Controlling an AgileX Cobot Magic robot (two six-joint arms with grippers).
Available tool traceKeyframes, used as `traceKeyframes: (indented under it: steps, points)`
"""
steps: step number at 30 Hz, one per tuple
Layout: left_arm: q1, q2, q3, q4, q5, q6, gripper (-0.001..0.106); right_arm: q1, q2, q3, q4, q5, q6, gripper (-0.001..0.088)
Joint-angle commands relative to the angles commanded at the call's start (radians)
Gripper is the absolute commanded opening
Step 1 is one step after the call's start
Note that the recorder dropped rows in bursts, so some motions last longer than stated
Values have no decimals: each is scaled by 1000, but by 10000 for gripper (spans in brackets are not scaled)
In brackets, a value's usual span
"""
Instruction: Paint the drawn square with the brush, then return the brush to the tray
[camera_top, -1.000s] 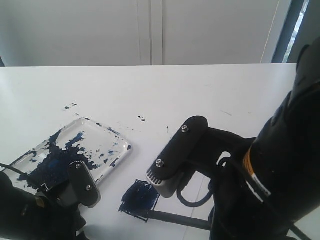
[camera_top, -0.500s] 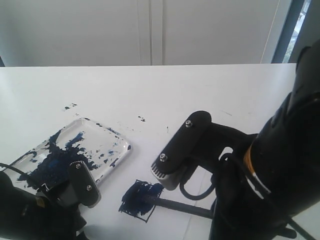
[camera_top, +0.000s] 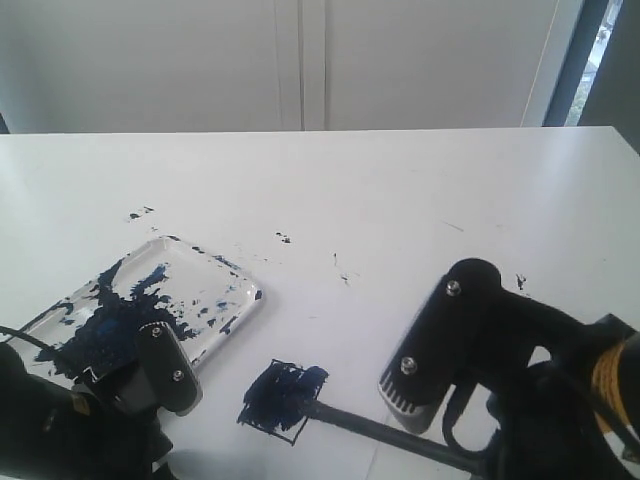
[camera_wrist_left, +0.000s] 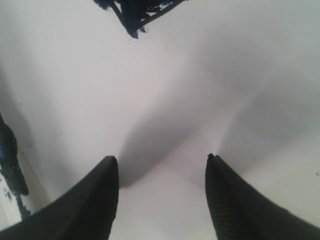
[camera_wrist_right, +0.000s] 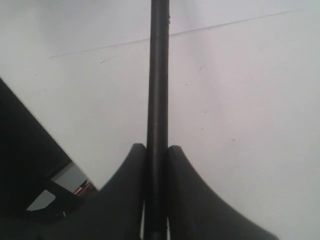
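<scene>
The drawn square (camera_top: 279, 396) lies near the table's front edge, its inside smeared dark blue; one corner of it (camera_wrist_left: 136, 13) also shows in the left wrist view. The brush (camera_top: 375, 424) is a thin black stick lying low, with its tip at the square's right side. My right gripper (camera_wrist_right: 156, 147) is shut on the brush (camera_wrist_right: 159, 75); in the exterior view its fingertips are hidden behind the right arm (camera_top: 450, 340). The clear tray (camera_top: 236, 283) with blue blotches sits to the left of the square. My left gripper (camera_wrist_left: 161, 158) hangs open over white surface, holding nothing.
Small dark paint specks (camera_top: 284, 238) dot the white table behind the tray and the square, with more (camera_top: 140, 213) at the left. The left arm's body (camera_top: 165, 365) sits at the tray's front corner. A blue-smeared tray edge (camera_wrist_left: 9, 167) shows in the left wrist view.
The right arm has swung to the right and toward the front edge, pulling the brush with it; the tip went from inside the square to its right side. The left arm stayed still.
</scene>
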Motion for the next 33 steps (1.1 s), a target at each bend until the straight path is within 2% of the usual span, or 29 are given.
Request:
traceKeyframes:
  steps: [6, 25, 33]
  points:
    - [0, 0, 0, 0, 0, 0, 579, 0, 0, 30, 21, -64, -7, 0]
    - [0, 0, 0, 0, -6, 0, 579, 0, 0, 30, 53, 1, -52, 0]
    - [0, 0, 0, 0, -2, 0, 579, 0, 0, 30, -40, 30, -15, 0]
